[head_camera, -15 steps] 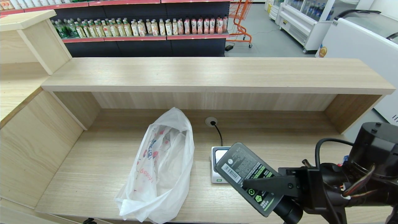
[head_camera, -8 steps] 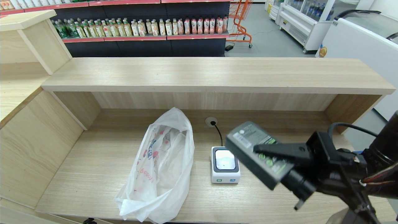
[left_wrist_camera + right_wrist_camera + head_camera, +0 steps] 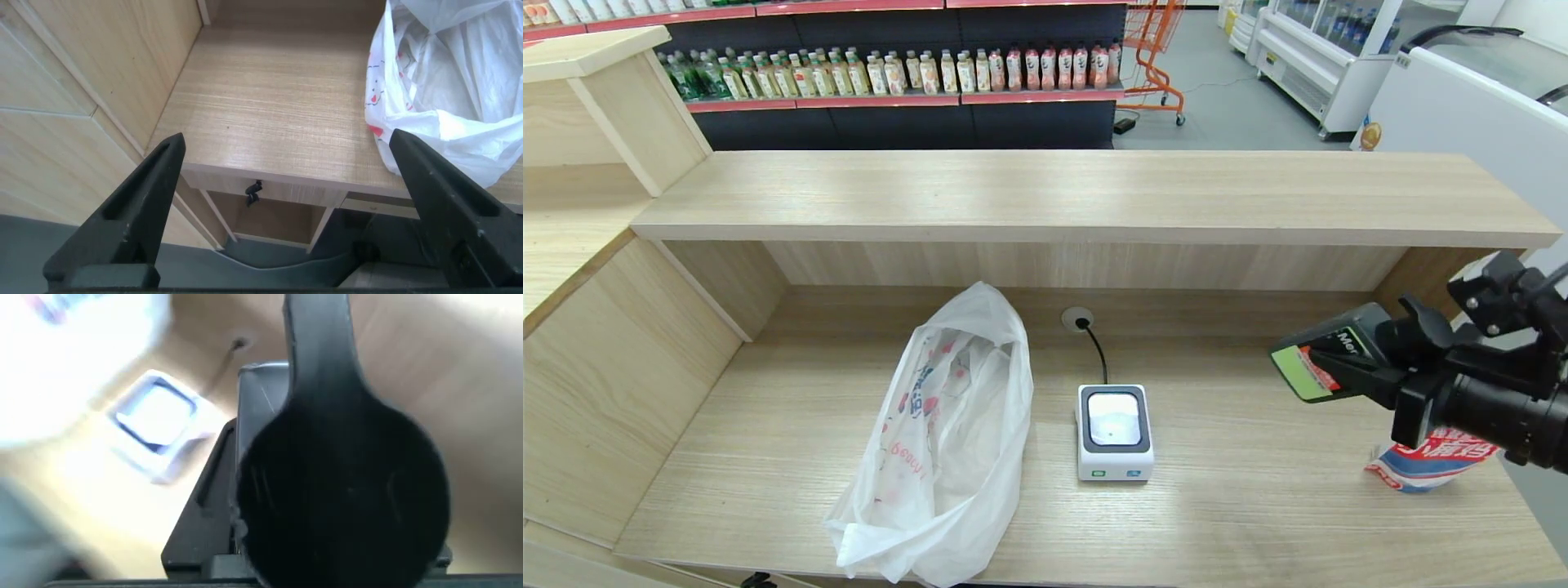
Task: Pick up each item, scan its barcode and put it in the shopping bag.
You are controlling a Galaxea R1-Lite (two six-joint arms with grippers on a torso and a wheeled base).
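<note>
My right gripper (image 3: 1360, 363) is shut on a dark package (image 3: 1315, 359) with a green and red label, held in the air above the right end of the counter (image 3: 1241, 506). The white barcode scanner (image 3: 1115, 430) sits mid-counter, well to the package's left; the right wrist view catches the scanner (image 3: 159, 425) blurred beyond the package (image 3: 257, 388). Left of the scanner lies the white plastic shopping bag (image 3: 947, 441), empty, with print on the plastic. My left gripper (image 3: 282, 220) hangs open over the counter's front left edge, beside the bag (image 3: 445, 90).
A red, white and blue snack bag (image 3: 1429, 465) rests on the counter under my right arm. The scanner's cable runs back to a hole (image 3: 1078, 318). A raised shelf (image 3: 1094, 196) overhangs the back, and side walls close both ends.
My right arm has swung the package from above the scanner out to the far right, turning it so its barcode side no longer faces the head camera. The bag and scanner stayed put.
</note>
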